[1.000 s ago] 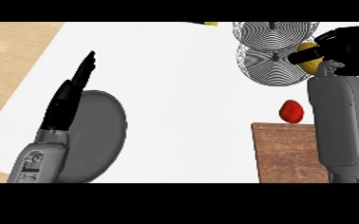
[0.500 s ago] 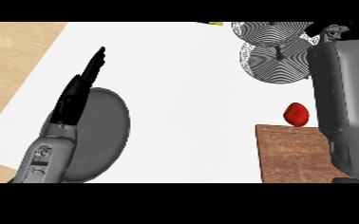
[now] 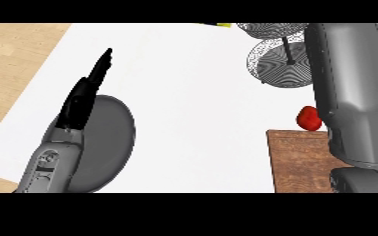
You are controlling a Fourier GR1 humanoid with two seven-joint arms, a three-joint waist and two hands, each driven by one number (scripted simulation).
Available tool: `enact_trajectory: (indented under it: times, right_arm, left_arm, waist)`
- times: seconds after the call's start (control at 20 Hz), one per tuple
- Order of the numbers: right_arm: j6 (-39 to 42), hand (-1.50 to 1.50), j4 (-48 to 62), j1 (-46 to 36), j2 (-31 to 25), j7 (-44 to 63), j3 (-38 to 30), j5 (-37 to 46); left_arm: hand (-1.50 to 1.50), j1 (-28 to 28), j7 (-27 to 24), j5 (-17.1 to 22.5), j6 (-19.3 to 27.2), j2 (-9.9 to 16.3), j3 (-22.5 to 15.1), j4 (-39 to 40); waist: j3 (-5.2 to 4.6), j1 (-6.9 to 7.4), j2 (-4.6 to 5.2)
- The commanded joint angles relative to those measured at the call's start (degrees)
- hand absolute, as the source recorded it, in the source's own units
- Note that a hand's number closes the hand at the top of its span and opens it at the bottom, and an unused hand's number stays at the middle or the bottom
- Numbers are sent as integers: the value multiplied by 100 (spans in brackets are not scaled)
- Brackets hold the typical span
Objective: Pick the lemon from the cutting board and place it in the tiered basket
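1. The white tabletop point(image 3: 192, 95) fills most of the view, and the wooden cutting board point(image 3: 299, 160) lies at its near right; I place everything else from that board.
2. The tiered basket point(image 3: 284, 62) stands beyond the board, towards the far right edge of the tabletop: a wire stand with round mesh trays on a dark central post, the upper tray cut off by the top of the view.
3. A small red, rounded thing point(image 3: 308, 118) sits just past the board's far edge, between the board and the basket, on the white surface or right at the board's rim; I cannot tell which.
4. No lemon is visible on the board. A small yellow sliver point(image 3: 221, 24) shows at the far edge of the tabletop, left of the basket; whether that is the lemon I cannot tell.
5. The right forearm point(image 3: 343, 95) runs up along the right side of the board and past the basket; the right hand itself is out of view.
6. The left hand point(image 3: 85, 92) shows well to the left of the board, fingers straight and pressed together, pointing away, holding nothing.
7. Under that left arm lies a grey round plate point(image 3: 111, 140), well apart from the board.
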Motion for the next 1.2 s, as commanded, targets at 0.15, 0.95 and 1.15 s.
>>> enact_trajectory:
  times: [0.15, 0.95, 1.15]
  right_arm:
    - [375, 150, 933, -723, 232, 1480, -395, 885]
    - [868, 150, 1824, -1285, 653, 1484, -1899, 2014]
    - [445, 150, 1738, -1244, 979, 1484, -2242, 1978]
  left_arm:
    - [0, -12, 48, -88, 204, -67, 64, 82]
    - [0, 247, -27, 31, 188, 150, 375, 41]
    - [0, 139, -7, 175, 143, 264, 617, 239]
  waist:
    - [-27, -226, -29]
    - [-7, -670, -156]
    - [-7, -788, -169]
